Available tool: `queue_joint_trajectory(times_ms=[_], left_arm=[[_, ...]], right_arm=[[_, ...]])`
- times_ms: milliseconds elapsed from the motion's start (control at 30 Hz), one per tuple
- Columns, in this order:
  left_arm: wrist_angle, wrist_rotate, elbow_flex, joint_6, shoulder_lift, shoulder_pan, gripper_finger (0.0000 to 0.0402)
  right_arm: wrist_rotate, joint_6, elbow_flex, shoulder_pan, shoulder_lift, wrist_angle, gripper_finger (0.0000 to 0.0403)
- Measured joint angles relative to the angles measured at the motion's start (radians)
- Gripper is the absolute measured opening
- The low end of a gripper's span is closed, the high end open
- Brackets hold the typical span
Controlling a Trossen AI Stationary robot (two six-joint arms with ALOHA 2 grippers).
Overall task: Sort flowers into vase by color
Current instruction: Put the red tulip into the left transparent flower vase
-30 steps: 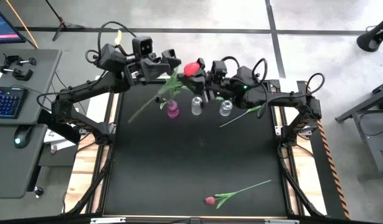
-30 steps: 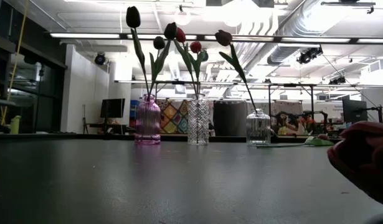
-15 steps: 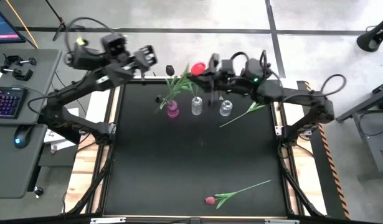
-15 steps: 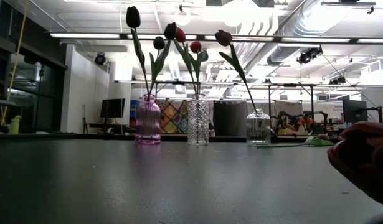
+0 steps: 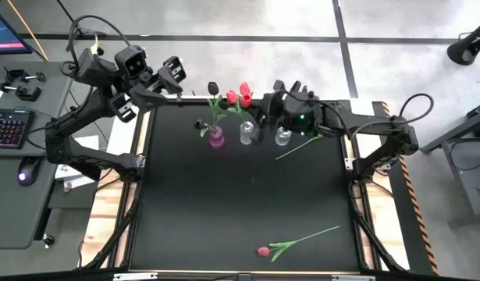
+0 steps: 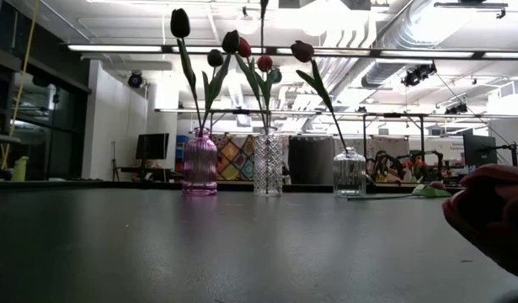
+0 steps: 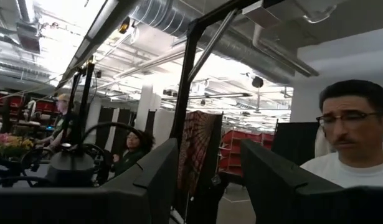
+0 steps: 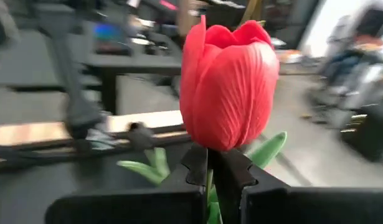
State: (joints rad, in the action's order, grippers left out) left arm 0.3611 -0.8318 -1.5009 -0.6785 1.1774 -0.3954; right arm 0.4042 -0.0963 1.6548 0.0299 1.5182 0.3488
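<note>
My right gripper pinches a red tulip over the vases; left gripper gapes empty; two flowers lie on the desk.

A robotics lab or research workshop in a big open industrial hall. Bare ceiling with silver ducting, pipes and strip lights. Polished concrete floor marked with dark tape lines. Black-topped bench on a metal frame, two cabled arms mounted at its sides. Operator desk alongside with backlit keyboard, mouse and monitor. Black-framed rigs and partitions beyond the bench, more workstations farther back. People standing and seated in the background.
</note>
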Motion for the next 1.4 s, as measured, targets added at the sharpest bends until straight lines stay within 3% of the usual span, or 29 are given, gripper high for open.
queue_joint_trajectory(times_ms=[100, 267, 600, 800, 1100, 1233, 1400], left_arm=[[0.003, 0.0, 0.0, 0.002, 0.001, 0.0, 0.0159], [0.0, 0.001, 0.0, 0.002, 0.003, 0.0, 0.0159], [0.002, 0.001, 0.0, 0.001, 0.002, 0.0, 0.0159], [0.001, 0.001, 0.0, 0.0, 0.002, 0.0, 0.0159], [0.001, 0.001, 0.0, -0.001, 0.002, 0.0, 0.0159], [0.002, -0.002, 0.0, -0.032, 0.002, 0.0, 0.0159], [0.002, -0.004, 0.0, -0.043, 0.002, 0.0, 0.0159]], right_arm=[[0.118, -0.048, 0.003, -0.014, 0.012, -0.027, 0.0], [0.161, -0.035, -0.002, 0.008, 0.028, -0.025, 0.0], [0.1, 0.047, -0.002, 0.047, 0.052, -0.036, 0.0], [0.116, 0.06, -0.002, 0.05, 0.054, -0.002, 0.0], [0.116, 0.256, -0.002, 0.074, 0.054, 0.064, 0.0002], [0.105, 0.272, -0.002, 0.09, 0.054, 0.074, 0.004], [0.084, 0.3, -0.002, 0.097, 0.054, 0.08, 0.0153]])
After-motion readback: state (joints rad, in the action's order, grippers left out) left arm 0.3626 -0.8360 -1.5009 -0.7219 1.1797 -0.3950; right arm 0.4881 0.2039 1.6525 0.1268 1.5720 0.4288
